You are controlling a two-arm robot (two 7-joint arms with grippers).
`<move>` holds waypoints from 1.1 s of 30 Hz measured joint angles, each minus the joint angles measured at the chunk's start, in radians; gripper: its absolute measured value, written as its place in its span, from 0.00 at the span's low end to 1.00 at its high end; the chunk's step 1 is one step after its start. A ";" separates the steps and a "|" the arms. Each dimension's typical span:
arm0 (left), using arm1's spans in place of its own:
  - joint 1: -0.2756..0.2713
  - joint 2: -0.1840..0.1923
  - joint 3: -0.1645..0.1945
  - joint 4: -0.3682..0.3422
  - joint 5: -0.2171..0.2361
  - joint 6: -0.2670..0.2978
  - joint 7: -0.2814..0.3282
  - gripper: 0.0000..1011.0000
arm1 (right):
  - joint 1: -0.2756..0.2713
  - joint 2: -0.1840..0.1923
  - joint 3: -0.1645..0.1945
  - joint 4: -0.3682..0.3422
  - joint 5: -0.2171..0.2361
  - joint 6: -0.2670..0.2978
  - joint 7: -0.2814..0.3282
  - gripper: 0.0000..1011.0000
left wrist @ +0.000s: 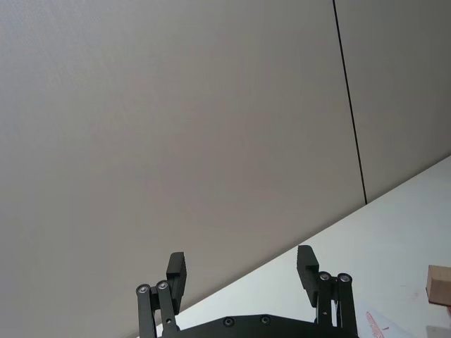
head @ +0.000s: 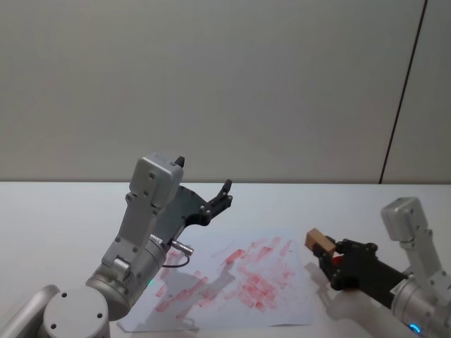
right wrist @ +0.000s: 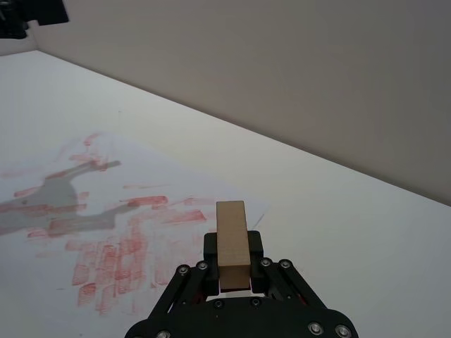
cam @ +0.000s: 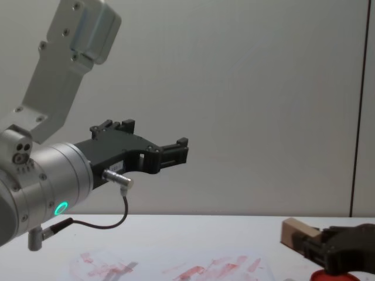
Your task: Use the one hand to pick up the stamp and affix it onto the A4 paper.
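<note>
One stamp (head: 318, 241) is pinched in the jaws of the right hand (head: 330, 252), low over the table (head: 70, 211), just beyond the right edge of the A4 paper (head: 211, 310). You should carry it over the sheet, level its face, then press straight down. Left hand (left wrist: 242, 266) hangs raised, jaws spread, holding nothing

White table (head: 56, 211) at 6 o'clock; grey wall (head: 211, 84) behind w/ dark vert. seam (head: 405, 91) at 2; red ink pad (cam: 321, 276) at 5, chest view.
</note>
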 joint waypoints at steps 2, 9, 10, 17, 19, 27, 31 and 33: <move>0.000 0.000 0.000 0.000 0.000 0.000 0.000 0.99 | -0.001 -0.002 -0.006 -0.005 -0.005 0.000 0.013 0.21; 0.000 0.000 0.000 0.000 0.000 0.000 0.000 0.99 | -0.010 -0.005 -0.023 -0.017 -0.017 0.007 0.052 0.21; 0.000 0.000 0.000 0.000 0.000 0.000 0.000 0.99 | -0.011 -0.005 -0.025 -0.017 -0.018 0.007 0.057 0.21; 0.000 0.000 0.000 0.000 0.000 0.000 0.000 0.99 | -0.025 -0.002 -0.039 -0.023 -0.029 0.012 0.090 0.21; 0.000 0.000 0.000 0.000 0.000 0.000 0.000 0.99 | -0.031 0.000 -0.043 -0.025 -0.033 0.013 0.100 0.21; 0.000 0.000 0.000 0.000 0.000 0.000 0.000 0.99 | -0.045 0.008 -0.054 -0.022 -0.049 0.012 0.123 0.21; 0.000 0.000 0.000 0.000 0.000 0.000 0.000 0.99 | -0.050 0.012 -0.057 -0.016 -0.058 0.011 0.130 0.21; 0.000 0.000 0.000 0.000 0.000 0.000 0.000 0.99 | -0.051 0.013 -0.058 -0.013 -0.061 0.011 0.130 0.21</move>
